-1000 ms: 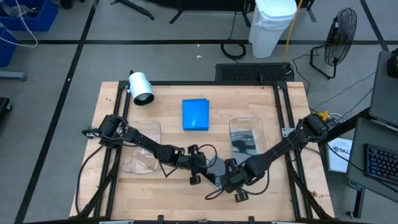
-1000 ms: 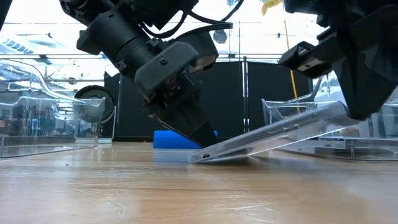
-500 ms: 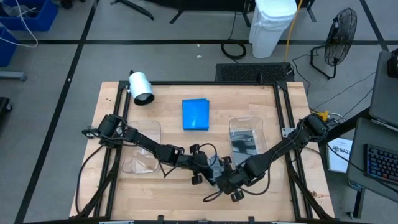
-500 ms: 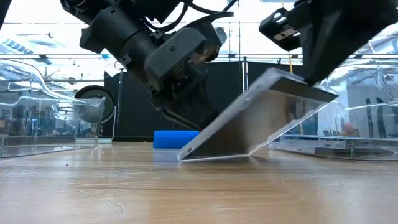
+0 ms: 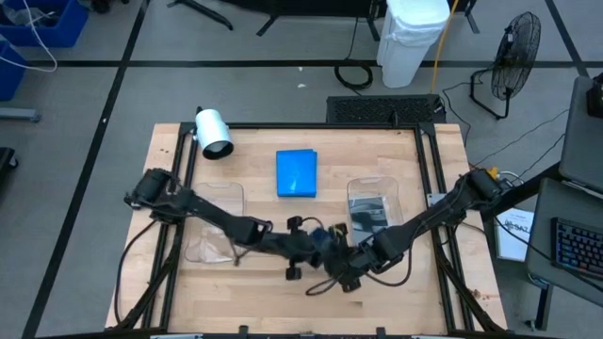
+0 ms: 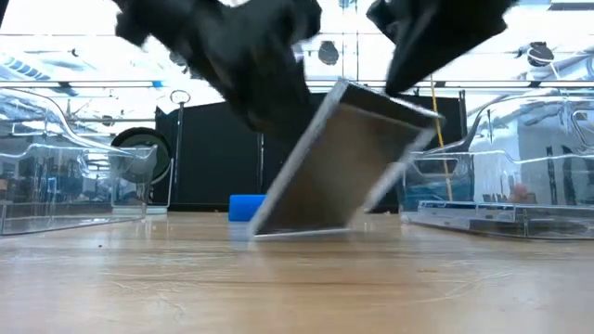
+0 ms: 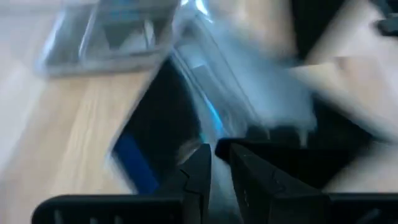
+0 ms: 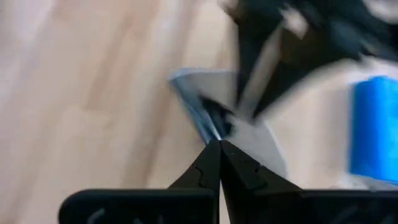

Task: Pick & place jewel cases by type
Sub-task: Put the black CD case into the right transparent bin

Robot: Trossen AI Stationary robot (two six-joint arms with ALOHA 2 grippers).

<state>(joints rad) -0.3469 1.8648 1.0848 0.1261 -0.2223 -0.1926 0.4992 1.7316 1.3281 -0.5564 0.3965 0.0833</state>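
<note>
Left claw (image 5: 325,247) and right claw (image 5: 346,266) both pinch the grey translucent square plastic jewel case (image 6: 339,162), tilted steeply with one edge on the wooden tabletop (image 6: 297,278). Best lift it slowly, grips steady, so it doesn't slip.

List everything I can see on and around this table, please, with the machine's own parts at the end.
grey jewel case: one, translucent grey, tilted on edge at the table's front centre, between both grippers
blue jewel case: one, bright blue, flat, table's far centre
clear trays: two, left and right of the table
dark jewel case: one, in the right tray
white cylinder: one, far left corner
fan: one, black, on the floor
left gripper: at the grey case
right gripper: shut, at the grey case
</note>
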